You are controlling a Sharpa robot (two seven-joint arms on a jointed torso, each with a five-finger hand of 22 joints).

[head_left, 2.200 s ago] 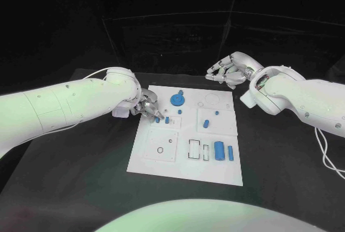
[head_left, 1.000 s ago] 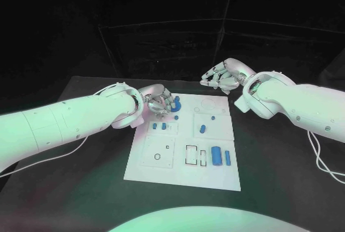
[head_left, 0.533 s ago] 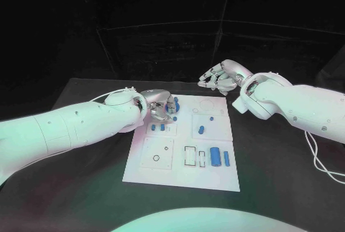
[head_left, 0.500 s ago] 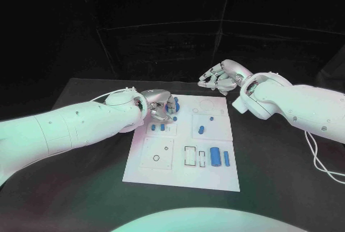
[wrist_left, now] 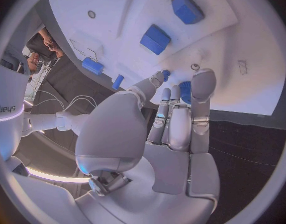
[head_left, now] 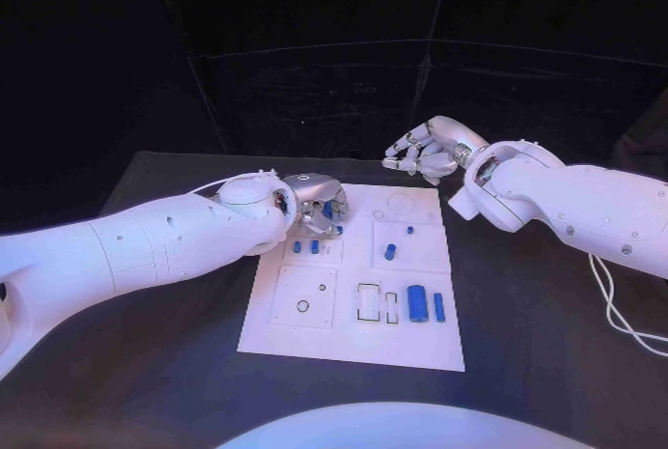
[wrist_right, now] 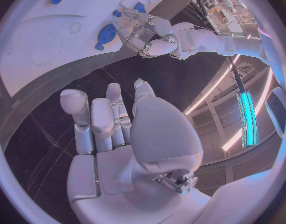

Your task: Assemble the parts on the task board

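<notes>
While its fingers [wrist_left: 202, 84] reach down onto the round blue disc part [wrist_right: 107, 34] at the far left corner of the task board [head_left: 348, 338], the left hand [head_left: 315, 200] covers it; whether it grips the disc I cannot tell. The right hand [head_left: 428, 148] hovers beyond the board's far edge over the desk [head_left: 139, 372], fingers loosely curled, holding nothing. Two small blue pegs [head_left: 305, 246] stand just nearer on the board.
</notes>
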